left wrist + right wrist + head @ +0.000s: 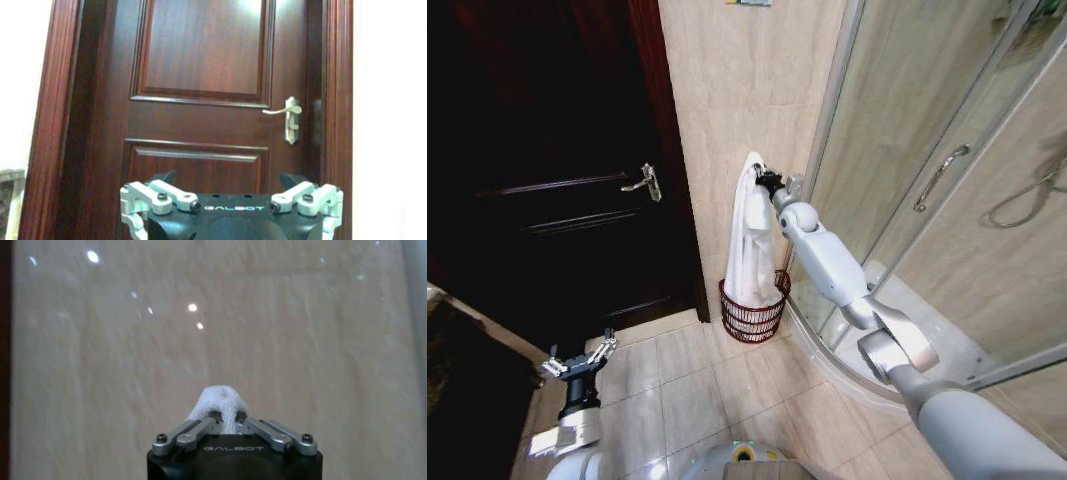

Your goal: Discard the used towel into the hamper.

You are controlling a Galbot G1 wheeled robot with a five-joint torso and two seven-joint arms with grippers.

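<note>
By the tiled wall, my right gripper [761, 177] pinches the top of the white towel [749, 245]. It hangs down into the hamper [753, 310] below. My left gripper [579, 356] waits low, spread wide.

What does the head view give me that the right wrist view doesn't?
Head view: the towel hanging its full length over the hamper, its lower end inside the rim; the door; the shower glass; the left gripper open, low by the door. Right wrist view: the fingers pinching the towel's top fold. Both: the right gripper shut on the towel, against the tiled wall.
</note>
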